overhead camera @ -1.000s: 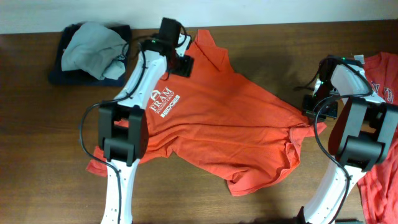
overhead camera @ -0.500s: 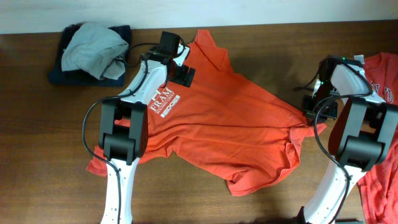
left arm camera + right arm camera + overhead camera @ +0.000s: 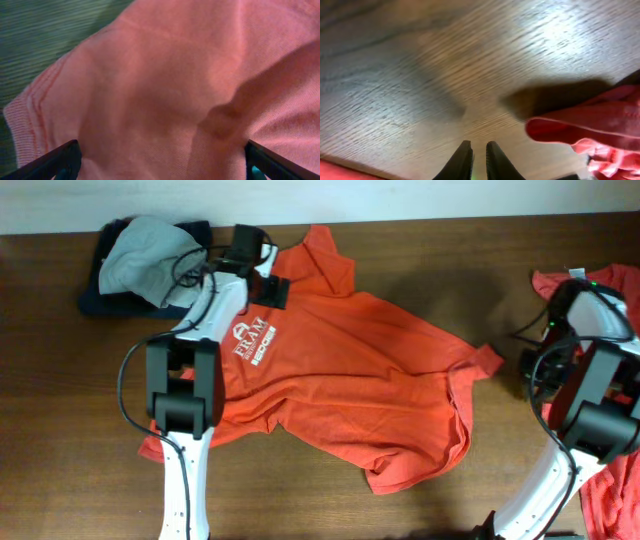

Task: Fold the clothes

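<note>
Flattening stage, by the look: shirt (image 3: pixel 350 380) spread logo-up across the table (image 3: pixel 450 260), wrinkled along the lower hem, no fold made yet.

Left gripper (image 3: pixel 162 157) spread wide and empty, poised over the shirt's collar end. Cloth directly beneath and ahead, a stitched edge off to one side of the fingers. Grey and dark pile (image 3: pixel 150 260) near it on the outer side.

Right gripper (image 3: pixel 479 149) all but closed, only a slit between the fingers, nothing in it. Bare wood beneath, red cloth just beside it without touching; cannot tell which garment. Shirt's nearest hem corner apart from it, toward the table's middle. Second shirt (image 3: pixel 615 490) on its outer side.

Next, probably: lower the left fingers and pinch the shoulder. Then open the right, reach inward for the hem corner, draw taut, fold a side over.
</note>
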Controlling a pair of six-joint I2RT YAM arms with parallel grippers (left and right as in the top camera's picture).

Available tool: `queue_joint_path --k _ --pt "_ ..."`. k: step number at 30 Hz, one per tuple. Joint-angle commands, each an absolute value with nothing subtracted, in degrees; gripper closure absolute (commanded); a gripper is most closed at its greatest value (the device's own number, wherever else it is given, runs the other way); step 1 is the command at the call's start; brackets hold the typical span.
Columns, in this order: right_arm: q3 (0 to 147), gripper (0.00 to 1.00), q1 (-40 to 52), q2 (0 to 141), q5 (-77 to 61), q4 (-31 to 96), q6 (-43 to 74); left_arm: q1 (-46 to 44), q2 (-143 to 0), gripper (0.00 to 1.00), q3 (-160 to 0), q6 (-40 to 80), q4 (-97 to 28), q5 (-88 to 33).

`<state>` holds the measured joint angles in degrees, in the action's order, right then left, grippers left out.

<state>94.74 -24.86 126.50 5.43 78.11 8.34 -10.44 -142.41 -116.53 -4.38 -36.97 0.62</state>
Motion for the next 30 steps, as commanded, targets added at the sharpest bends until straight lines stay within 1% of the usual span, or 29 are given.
queue_joint_path --k 1,3,5,8,10,13,16,22,27,30 --pt "99.96 0.84 -24.43 126.17 -6.48 78.74 4.29 -7.90 -149.14 0.01 -113.51 -5.19 -38.98 7.90" --pt "103.72 0.83 -23.09 125.69 -18.63 78.81 0.54 -7.92 -149.14 0.01 -113.51 -5.19 -39.03 6.87" --pt "105.97 0.82 -21.58 125.69 -25.23 78.37 -1.37 -7.97 -149.14 0.01 -113.51 -5.17 -39.03 6.22" --pt "106.67 0.77 -18.02 125.75 -27.59 74.39 -1.28 -8.08 -149.14 0.01 -113.51 -5.19 -39.03 6.22" --pt "105.78 0.76 -14.74 126.45 -25.52 70.61 -0.84 -8.10 -149.14 0.01 -113.51 -5.19 -39.03 6.22" --pt "104.29 0.76 -10.39 127.70 -17.23 66.74 2.20 -8.08 -149.14 0.01 -113.51 -5.19 -39.07 6.24" --pt "102.04 0.76 -7.60 128.33 -11.35 63.16 2.42 -8.08 -149.14 0.01 -113.51 -5.19 -39.38 6.26" --pt "99.74 0.76 -7.68 128.44 -8.10 62.50 2.37 -8.08 -149.14 0.01 -113.51 -5.19 -39.46 6.26" --pt "94.37 0.76 -7.66 128.44 -6.70 59.37 2.37 -8.08 -149.14 0.01 -113.51 -5.19 -39.48 6.28" --pt "92.55 0.77 -8.21 128.44 -0.73 59.66 2.39 -8.08 -149.14 0.01 -113.51 -5.19 -39.46 6.28"
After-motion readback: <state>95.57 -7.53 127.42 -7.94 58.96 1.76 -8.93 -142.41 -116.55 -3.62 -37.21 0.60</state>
